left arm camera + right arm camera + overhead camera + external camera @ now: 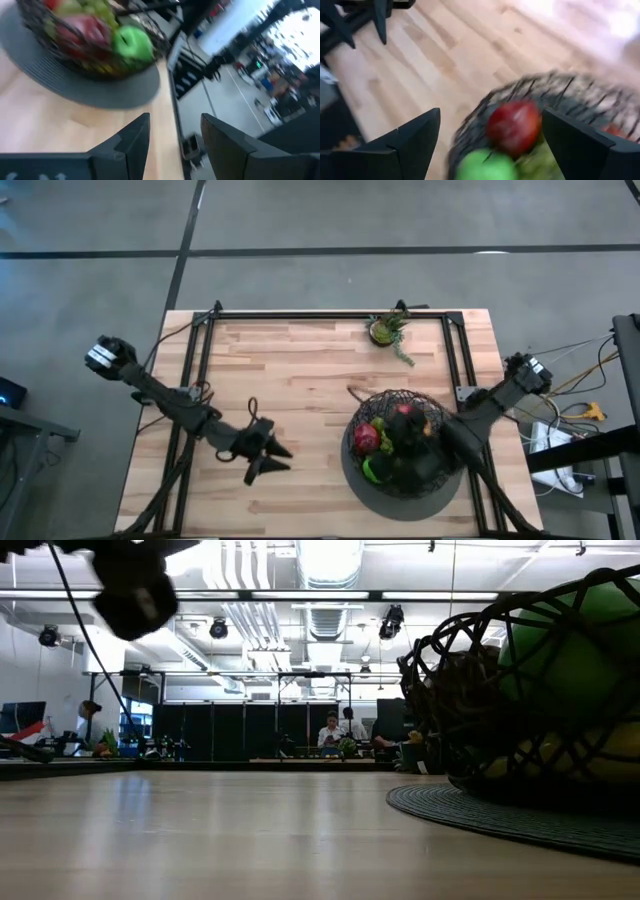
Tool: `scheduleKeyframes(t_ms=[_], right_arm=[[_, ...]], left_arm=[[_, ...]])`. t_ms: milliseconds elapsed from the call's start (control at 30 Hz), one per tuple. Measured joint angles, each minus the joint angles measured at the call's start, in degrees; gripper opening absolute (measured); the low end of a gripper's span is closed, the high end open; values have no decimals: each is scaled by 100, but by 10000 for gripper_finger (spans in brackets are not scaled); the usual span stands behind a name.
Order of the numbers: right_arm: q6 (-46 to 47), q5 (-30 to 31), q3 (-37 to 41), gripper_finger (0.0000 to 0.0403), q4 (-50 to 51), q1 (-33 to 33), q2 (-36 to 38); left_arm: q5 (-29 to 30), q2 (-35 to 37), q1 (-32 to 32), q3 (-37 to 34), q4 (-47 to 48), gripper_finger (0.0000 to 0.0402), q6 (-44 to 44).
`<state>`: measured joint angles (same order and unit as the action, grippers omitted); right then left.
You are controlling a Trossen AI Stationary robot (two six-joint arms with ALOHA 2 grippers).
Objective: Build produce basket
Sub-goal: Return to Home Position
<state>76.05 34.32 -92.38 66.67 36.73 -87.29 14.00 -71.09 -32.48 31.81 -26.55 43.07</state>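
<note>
Filled basket at the table's 4 o'clock, both claws empty.

At about 8 o'clock on the wooden table [300, 370], the left gripper [280, 458] hangs with its fingers parted in a moderate V, nothing between them, pointing toward 3 o'clock at the basket. A potted plant [386, 330] stands by the 1 o'clock edge. The basket [385, 398] sits upright on a grey disc [400, 498], mouth up; being round, it shows no long axis. Inside lie a red apple [367, 438] and a green apple [374, 471]. The right gripper [491, 110] hovers over the basket's middle, fingers wide apart, holding nothing.
</note>
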Motion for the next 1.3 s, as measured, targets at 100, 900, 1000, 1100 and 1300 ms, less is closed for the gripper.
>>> scheduleKeyframes(t_ms=[100, 900, 1000, 1100, 1300], right_arm=[[-1159, -301, 2, 329, -13, -517, 111], [-6589, -4961, 3851, 328, -2766, -5298, 4230], [-6018, -4954, 4302, 328, -2843, -5348, 4592], [-5869, -5006, 4657, 328, -2864, -5337, 4872], [-5836, -5691, 5205, 328, -3592, -5326, 5516]], left_arm=[[0, 0, 380, 20, -11, 160, -2], [749, 0, 1890, 256, -4, 160, 914], [910, 0, 1904, 255, 0, 160, 885], [954, 0, 1938, 252, 2, 160, 889], [997, 0, 1938, 248, 0, 160, 985]])
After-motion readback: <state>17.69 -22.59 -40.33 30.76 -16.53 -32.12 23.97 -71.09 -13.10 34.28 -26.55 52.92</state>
